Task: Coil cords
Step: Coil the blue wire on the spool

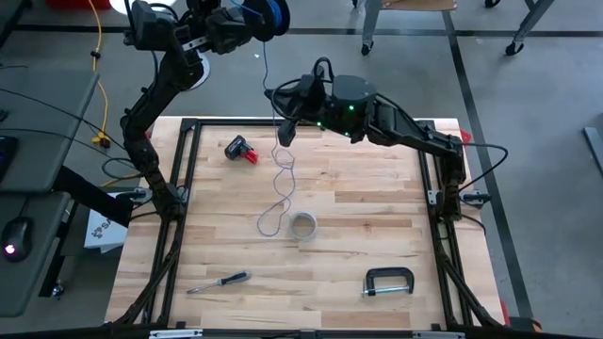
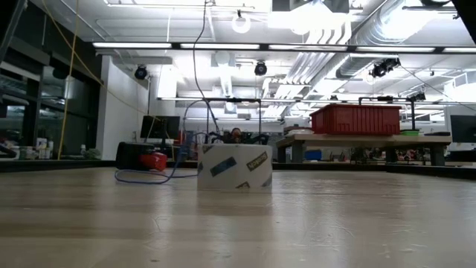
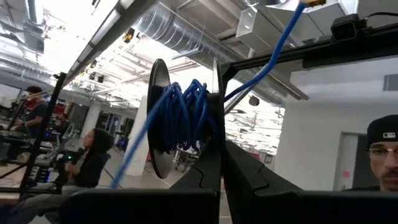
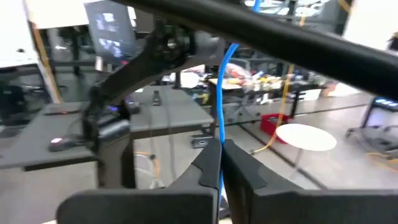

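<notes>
A thin blue cord (image 1: 281, 184) runs from a spool (image 3: 180, 118), partly wound with it, down through the air to the wooden table (image 1: 377, 207). Its lower end lies there in loose loops beside a tape roll (image 1: 302, 226). My left gripper (image 3: 222, 149) holds the spool high above the table's far edge, a little left of its middle. My right gripper (image 1: 285, 132) hangs over the table's far middle, shut on the cord partway down. In the low view the cord's slack (image 2: 149, 179) lies left of the tape roll (image 2: 234, 165). My left gripper pinches one thin flange (image 3: 216, 87) of the spool at its rim, between its two fingers. The spool is lifted clear, with its axis roughly level and cord trailing off it. My right gripper pinches the blue cord (image 4: 220, 134) between its two fingers, which are level and cross it. The cord rises from the fingers toward the spool, and the part below hangs slack to the table.
A red and black tool (image 1: 242, 149) lies at the far left of the table, a screwdriver (image 1: 219, 281) near the front left and a black clamp (image 1: 389, 281) near the front right. A black frame (image 1: 188, 169) edges the table.
</notes>
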You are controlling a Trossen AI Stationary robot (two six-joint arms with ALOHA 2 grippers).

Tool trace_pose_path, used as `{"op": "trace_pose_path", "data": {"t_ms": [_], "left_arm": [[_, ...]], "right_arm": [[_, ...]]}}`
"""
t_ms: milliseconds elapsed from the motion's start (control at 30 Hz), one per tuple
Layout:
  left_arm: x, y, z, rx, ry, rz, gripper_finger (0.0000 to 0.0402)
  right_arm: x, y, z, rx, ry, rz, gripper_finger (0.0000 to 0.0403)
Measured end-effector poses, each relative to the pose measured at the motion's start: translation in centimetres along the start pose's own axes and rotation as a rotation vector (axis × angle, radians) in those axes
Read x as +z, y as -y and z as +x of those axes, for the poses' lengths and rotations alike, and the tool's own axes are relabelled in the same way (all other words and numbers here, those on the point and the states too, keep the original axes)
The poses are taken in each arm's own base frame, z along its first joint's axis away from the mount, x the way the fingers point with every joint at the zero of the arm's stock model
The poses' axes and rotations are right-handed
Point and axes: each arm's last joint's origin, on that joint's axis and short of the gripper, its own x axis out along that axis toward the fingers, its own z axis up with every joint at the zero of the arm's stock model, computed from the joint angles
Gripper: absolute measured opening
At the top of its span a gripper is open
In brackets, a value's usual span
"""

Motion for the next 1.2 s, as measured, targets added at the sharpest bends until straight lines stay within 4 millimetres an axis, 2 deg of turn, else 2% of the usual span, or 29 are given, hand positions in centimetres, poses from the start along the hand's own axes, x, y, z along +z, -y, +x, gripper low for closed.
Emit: {"op": "trace_pose_path", "data": {"t_ms": [133,400,500,633,800,1033,1200], "left_arm": [[0.6,-0.4,-1.0,0.031,-0.003,0.006,0.0],[2.4,-0.4,-4.1,0.165,-0.063,-0.053,0.0],[2.4,-0.5,-5.0,0.234,-0.116,-0.143,0.0],[1.8,-0.3,-5.7,0.296,-0.197,-0.282,0.0],[1.0,0.8,-6.2,0.358,-0.247,-0.346,0.0],[-0.8,1.4,-6.7,0.441,-0.312,-0.458,0.0],[-2.6,2.3,-5.4,0.416,-0.372,-0.603,0.0]], "right_arm": [[0.3,-0.5,-0.8,0.07,-0.017,0.019,0.0001],[2.7,-1.0,-5.1,0.2,-0.035,0.015,0.0],[3.7,-1.0,-6.7,0.229,-0.016,0.018,0.0],[5.1,-0.7,-8.6,0.244,0.03,0.029,0.0],[6.2,-0.2,-10.3,0.257,0.067,0.033,0.0],[6.8,0.1,-11.1,0.261,0.096,0.018,0.0],[6.9,0.6,-11.1,0.246,0.102,0.001,0.0]]}}
